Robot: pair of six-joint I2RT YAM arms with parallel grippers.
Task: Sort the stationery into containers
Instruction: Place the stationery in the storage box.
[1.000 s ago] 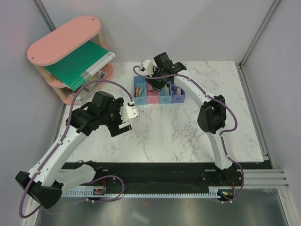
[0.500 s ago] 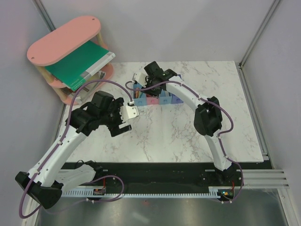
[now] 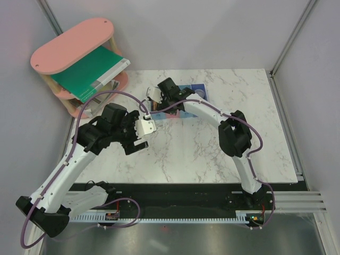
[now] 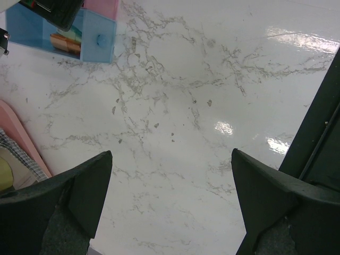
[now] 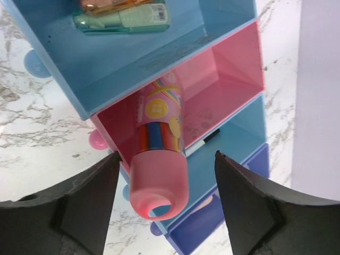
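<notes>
In the right wrist view the joined containers point(image 5: 228, 79) lie below my right gripper point(image 5: 166, 155). Its jaws stand open with a gap on each side of the pink stubby cylinder point(image 5: 159, 159). The cylinder leans in the pink bin, its cap poking over the rim. A mint-green capsule point(image 5: 122, 18) and an orange stick point(image 5: 114, 4) lie in the light blue end bin. A thin black-and-white pen point(image 5: 204, 139) lies in the other light blue bin. From above, the right gripper point(image 3: 159, 98) hides most of the containers point(image 3: 194, 91). My left gripper point(image 4: 171, 154) hangs open over bare marble.
A pink oval-topped shelf point(image 3: 71, 42) with a green book point(image 3: 90, 71) stands at the back left corner. The left gripper point(image 3: 143, 127) hovers just in front of the containers point(image 4: 95, 40). The shelf's pink edge point(image 4: 21, 138) shows at the left of the left wrist view.
My right gripper has turned above the bins and its jaws have opened, letting go of the pink cylinder. The left arm has stayed put.
</notes>
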